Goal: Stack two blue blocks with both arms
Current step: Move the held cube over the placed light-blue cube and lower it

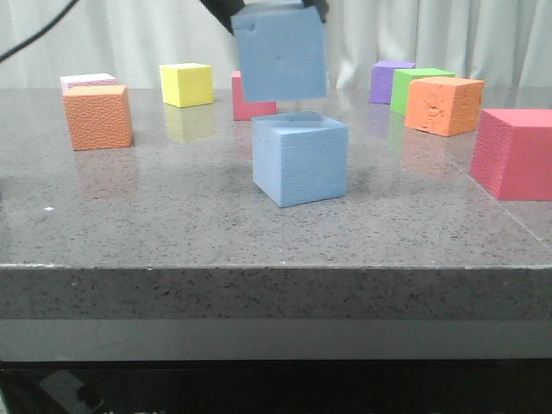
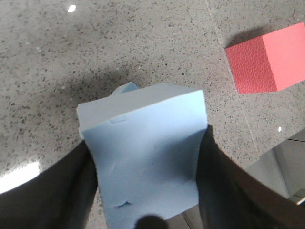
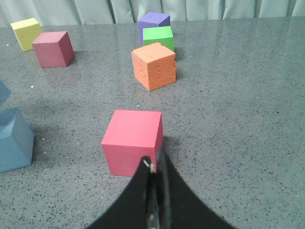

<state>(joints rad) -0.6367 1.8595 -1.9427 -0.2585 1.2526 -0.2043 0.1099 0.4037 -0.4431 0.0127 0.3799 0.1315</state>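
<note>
The lower blue block (image 1: 300,161) rests on the table (image 1: 172,224), the second blue block (image 1: 281,52) hangs just above it, clamped in the left gripper's (image 2: 147,191) fingers, unreleased, while the right gripper's (image 3: 155,191) fingers are pressed together in front of the pink cube (image 3: 132,140).

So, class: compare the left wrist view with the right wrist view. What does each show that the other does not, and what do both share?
Only the left wrist view shows the left claw shut on the held blue block, its dark fingers pressed against two opposite sides.

Only the right wrist view shows the right claw shut with nothing in it, plus the yellow cube, purple cube, green cube and orange cube.

Both show the grey speckled table and the resting blue block, though only a corner of it in the left view.
</note>
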